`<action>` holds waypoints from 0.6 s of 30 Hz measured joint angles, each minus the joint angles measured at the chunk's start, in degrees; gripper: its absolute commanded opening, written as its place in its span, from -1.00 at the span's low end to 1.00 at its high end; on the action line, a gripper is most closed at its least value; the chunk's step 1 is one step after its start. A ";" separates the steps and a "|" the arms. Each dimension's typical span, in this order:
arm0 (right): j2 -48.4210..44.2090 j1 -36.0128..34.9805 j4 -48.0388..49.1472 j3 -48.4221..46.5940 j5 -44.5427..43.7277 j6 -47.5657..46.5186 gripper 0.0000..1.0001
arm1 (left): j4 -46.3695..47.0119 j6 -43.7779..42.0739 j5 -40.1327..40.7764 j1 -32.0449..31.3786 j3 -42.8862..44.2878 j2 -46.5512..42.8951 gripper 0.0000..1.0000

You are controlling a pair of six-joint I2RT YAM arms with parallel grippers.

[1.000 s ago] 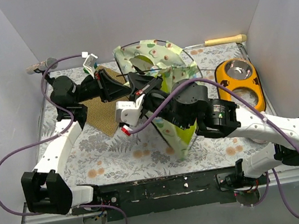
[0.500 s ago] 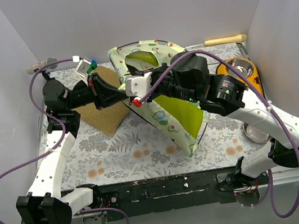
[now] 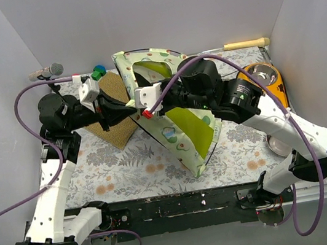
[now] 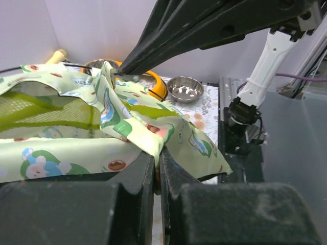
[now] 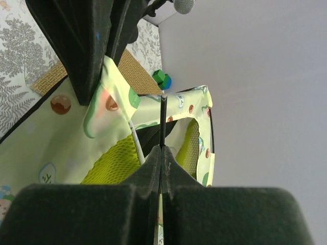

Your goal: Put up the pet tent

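Right now your left claw (image 4: 157,159) is pinched nearly together on a fold of printed fabric at one edge of the pet tent (image 3: 191,129). In the left wrist view the cloth rises straight out from between the two dark fingers. Your right claw (image 5: 161,153) is closed tight, and what it grips is a thin black pole (image 5: 163,120) that stands up out of its fingertips toward the arched doorway.

From above, the two claws meet nose to nose at the tent's left side. The tent sits around the middle of the floral table cover (image 3: 133,164), toward the back. It is tilted, with the lime-green lining facing the near right and the patterned cloth draped down toward the arm bases. Its left edge is just beside the brown mat (image 3: 115,129). The orange bowl stand (image 3: 280,94) lies to its right, partly hidden by your right arm. A loose steel bowl (image 4: 185,88) rests on the cover near that stand.
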State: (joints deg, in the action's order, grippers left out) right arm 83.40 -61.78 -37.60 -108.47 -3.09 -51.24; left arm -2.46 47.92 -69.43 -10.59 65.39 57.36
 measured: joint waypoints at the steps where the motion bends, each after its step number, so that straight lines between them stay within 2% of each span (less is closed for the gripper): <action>1: -0.11 0.00 0.44 0.57 -0.20 -0.11 -0.97 | -1.18 -2.47 -0.04 0.00 0.00 -0.35 -1.00; 7: -0.09 1.38 -2.05 3.78 -4.35 -0.61 -0.97 | -8.76 -16.52 -0.46 0.09 1.07 -1.44 -1.00; 13: -0.79 1.51 -2.40 7.76 -4.37 -0.87 -0.97 | -13.97 -27.32 -0.57 0.11 1.57 -3.21 -1.00; 15: -1.38 1.70 -1.46 8.15 -3.06 0.26 -0.63 | -16.02 -29.88 -0.92 0.11 2.67 -2.97 -1.00; 18: -3.39 2.60 -0.04 8.41 0.42 2.51 -0.28 | -17.84 -32.39 -1.60 0.15 3.80 -2.75 -1.00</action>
State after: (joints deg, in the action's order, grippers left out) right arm 80.01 -59.18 -37.65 -100.05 -2.68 -48.73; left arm -20.29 15.53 -71.02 -10.44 69.19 54.61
